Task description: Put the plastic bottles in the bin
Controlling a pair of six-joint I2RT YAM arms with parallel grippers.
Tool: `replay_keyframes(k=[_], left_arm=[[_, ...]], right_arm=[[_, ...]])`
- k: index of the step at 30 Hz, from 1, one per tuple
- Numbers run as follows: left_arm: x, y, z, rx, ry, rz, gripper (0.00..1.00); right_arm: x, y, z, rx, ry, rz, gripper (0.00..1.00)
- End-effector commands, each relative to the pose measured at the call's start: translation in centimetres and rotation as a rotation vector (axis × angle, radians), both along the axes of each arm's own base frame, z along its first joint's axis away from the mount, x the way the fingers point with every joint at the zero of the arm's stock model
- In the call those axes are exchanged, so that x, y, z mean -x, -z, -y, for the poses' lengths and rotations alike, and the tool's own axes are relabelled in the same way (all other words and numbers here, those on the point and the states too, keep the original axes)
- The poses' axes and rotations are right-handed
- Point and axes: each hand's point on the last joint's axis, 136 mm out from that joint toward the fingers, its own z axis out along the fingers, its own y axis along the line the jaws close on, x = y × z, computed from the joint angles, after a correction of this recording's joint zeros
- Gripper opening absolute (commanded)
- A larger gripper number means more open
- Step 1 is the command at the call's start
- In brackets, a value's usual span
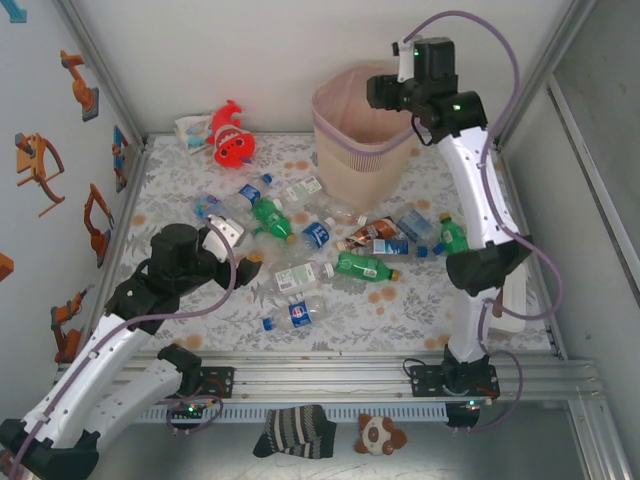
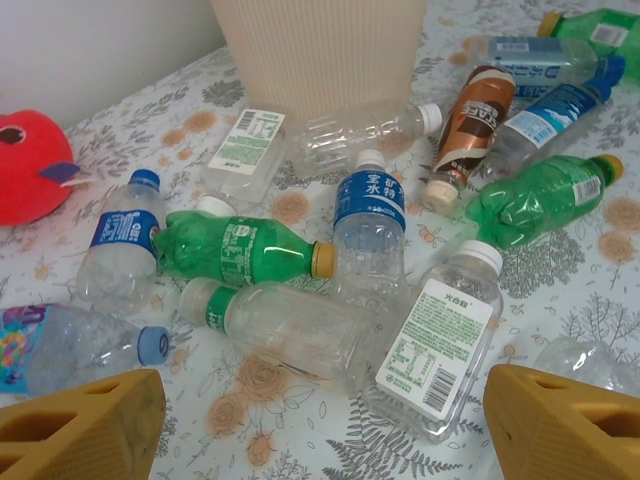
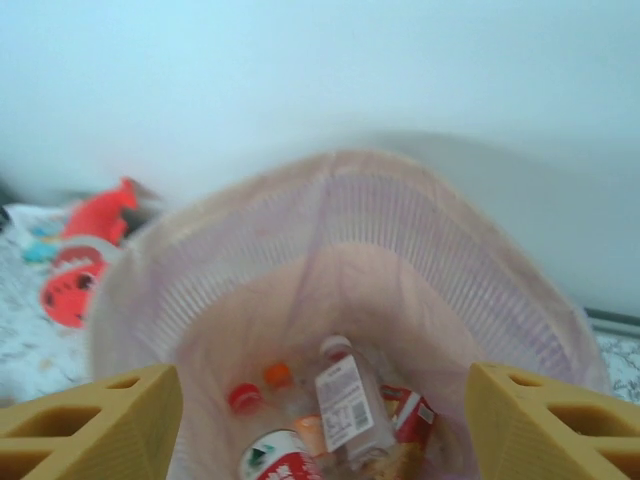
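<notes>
Several plastic bottles lie scattered on the flowered table [image 1: 180, 180], among them a green bottle [image 1: 365, 266] and a blue-labelled bottle [image 1: 297, 314]. My left gripper [image 1: 245, 252] hovers open over the left of the pile. In its wrist view its jaws [image 2: 325, 420] stand wide apart and empty, just short of a clear bottle with a green band [image 2: 285, 325] and a clear white-labelled bottle [image 2: 440, 340]. My right gripper [image 1: 384, 90] hangs open above the beige-pink bin [image 1: 355, 160]. Between its fingers [image 3: 325, 420] I look down into the bin [image 3: 330, 200], where several bottles [image 3: 350, 405] lie.
A red fish plush [image 1: 232, 135] lies at the back left beside a white packet [image 1: 190, 128]. The bin wall [image 2: 320, 50] rises behind the pile. Metal frame posts bound the table. A striped sock [image 1: 295, 430] and a small plush [image 1: 380, 435] lie below the front rail.
</notes>
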Motion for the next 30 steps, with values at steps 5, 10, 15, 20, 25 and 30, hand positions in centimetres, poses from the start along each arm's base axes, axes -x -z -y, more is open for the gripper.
replay_keyframes(k=[5,10,15,20,25,30], left_arm=[[-1.2,-1.4,-1.3,0.222,-0.226,-0.053,0.82],[-2.0,0.5,-1.2,0.311,-0.306,-0.112,0.84],[-2.3,2.9,-1.2,0.258,-0.334,-0.194,0.86],[-2.4,3.9,-0.9,0.248,-0.330,-0.228,0.87],[-2.6,4.4,-0.1,0.264,-0.319,-0.265,0.88],[-2.7,5.4,0.1,0.261,-0.332,-0.309,0.88]], right_arm=[[4.5,-0.9,-0.7,-0.161,-0.055,-0.085,0.68],[8.1,-0.5,-0.1,-0.155,-0.064,-0.133,0.67],[11.3,1.0,0.3,-0.137,-0.073,-0.182,0.65],[14.2,2.8,0.9,-0.115,-0.059,-0.217,0.64],[16.5,4.5,1.8,-0.108,-0.024,-0.255,0.63],[18.0,7.1,2.2,-0.102,-0.002,-0.314,0.62]])
